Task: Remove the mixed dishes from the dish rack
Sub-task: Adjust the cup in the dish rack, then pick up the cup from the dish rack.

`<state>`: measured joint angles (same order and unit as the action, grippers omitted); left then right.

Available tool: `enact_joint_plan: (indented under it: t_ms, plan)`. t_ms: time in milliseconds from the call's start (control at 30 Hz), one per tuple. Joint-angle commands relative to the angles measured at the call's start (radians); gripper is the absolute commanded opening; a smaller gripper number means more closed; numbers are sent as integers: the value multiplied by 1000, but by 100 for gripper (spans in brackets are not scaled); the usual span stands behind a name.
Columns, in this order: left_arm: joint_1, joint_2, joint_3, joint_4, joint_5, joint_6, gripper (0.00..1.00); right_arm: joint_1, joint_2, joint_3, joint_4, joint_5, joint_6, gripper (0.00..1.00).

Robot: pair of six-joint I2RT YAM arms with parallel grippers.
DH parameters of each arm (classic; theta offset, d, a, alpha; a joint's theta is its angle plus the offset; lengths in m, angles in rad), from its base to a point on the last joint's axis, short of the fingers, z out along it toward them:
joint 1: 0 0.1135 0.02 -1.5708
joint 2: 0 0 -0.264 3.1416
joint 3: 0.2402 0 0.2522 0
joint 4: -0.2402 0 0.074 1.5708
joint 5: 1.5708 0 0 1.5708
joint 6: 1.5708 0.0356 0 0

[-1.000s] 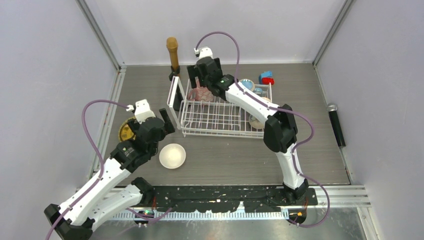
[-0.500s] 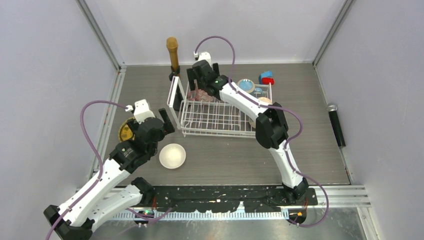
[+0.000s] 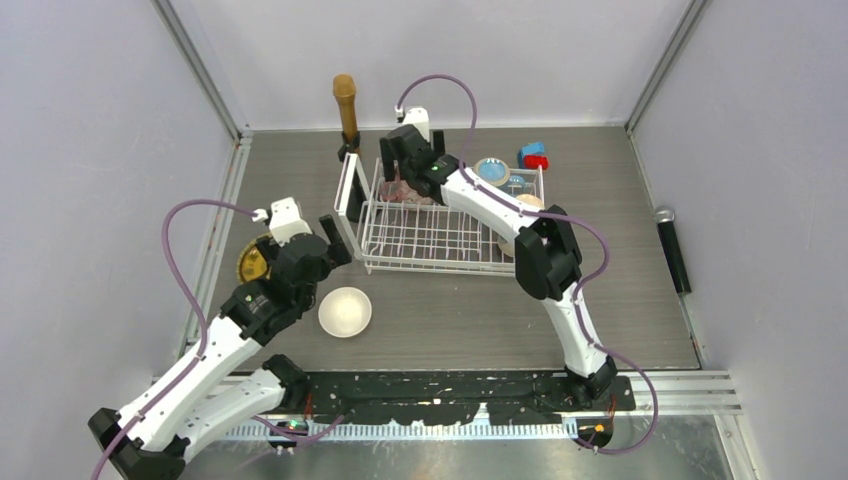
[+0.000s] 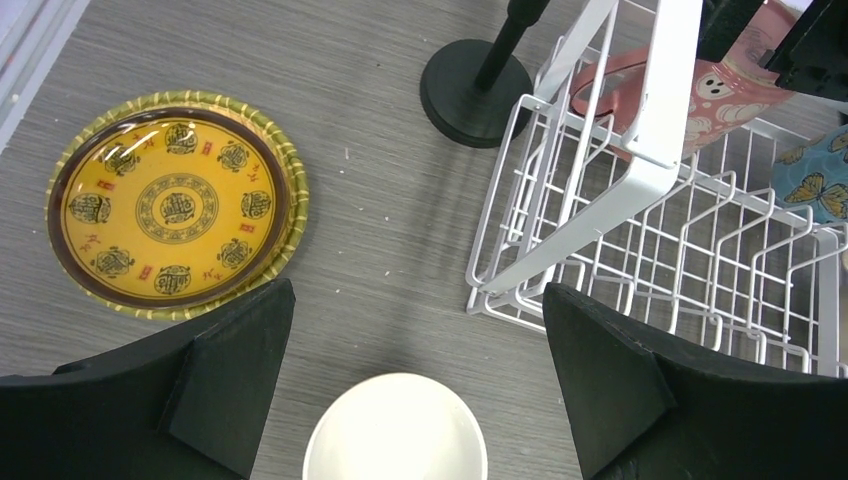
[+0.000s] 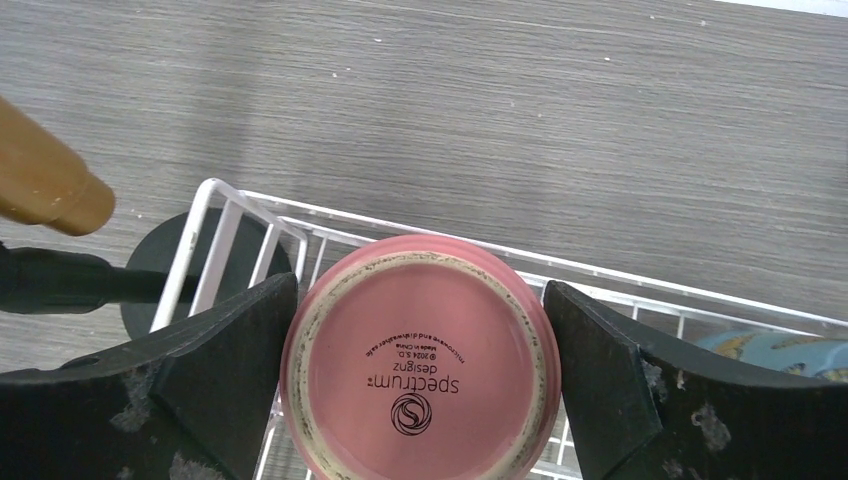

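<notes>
Pink mug, base up in the dish rack, squarely between the wide-spread fingers of the right claw

Only legible print: underside of pink ceramic mug, upturned in white wire rack, right wrist view. Dark lettering, upside down to cam:
- brand "spectrum" w/ "designz" beside it, larger type
- round swirl logo next to brand
- two tiny lines, approx. "made in China" and "© 2024 S.D.", too small to be sure

Round golden-yellow plate, left wrist view: ring of dark medallions + small red marks, maybe characters, not readable.

Top view: no readable text or nos.
</notes>
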<state>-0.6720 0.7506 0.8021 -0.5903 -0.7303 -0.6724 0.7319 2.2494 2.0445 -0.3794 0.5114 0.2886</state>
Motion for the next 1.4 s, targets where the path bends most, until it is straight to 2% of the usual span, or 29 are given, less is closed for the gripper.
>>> enact_joint_plan:
  t_ms: [0, 233, 300, 467, 600, 733, 933, 1067, 1200, 1267, 1367]
  plan:
    - [5, 1, 22, 46, -1, 0, 100, -3, -47, -77, -125, 78, -20, 97]
    - [4, -1, 20, 58, 20, 7, 100, -63, -148, -199, -72, 39, -30, 97]
    - [5, 2, 22, 76, 37, 23, 100, -85, -180, -240, -40, -20, -58, 97]
    - [4, 21, 44, 231, 234, 182, 100, -98, -263, -327, 60, -139, -162, 99]
    - [4, 54, 84, 301, 318, 263, 100, -101, -300, -312, 98, -204, -174, 100]
    - [5, 121, 166, 294, 462, 388, 100, -104, -328, -286, 126, -197, -195, 100]
    - [5, 252, 296, 304, 535, 515, 100, -115, -440, -347, 207, -220, -179, 100]
    - [14, 379, 398, 317, 699, 601, 100, -135, -560, -441, 254, -257, -128, 100]
    - [131, 578, 518, 276, 970, 595, 99, -206, -730, -605, 281, -290, -47, 100]
    - [187, 657, 557, 287, 1122, 621, 95, -236, -807, -679, 305, -315, -17, 100]
    - [198, 747, 579, 334, 1236, 716, 95, -252, -897, -758, 308, -308, -9, 100]
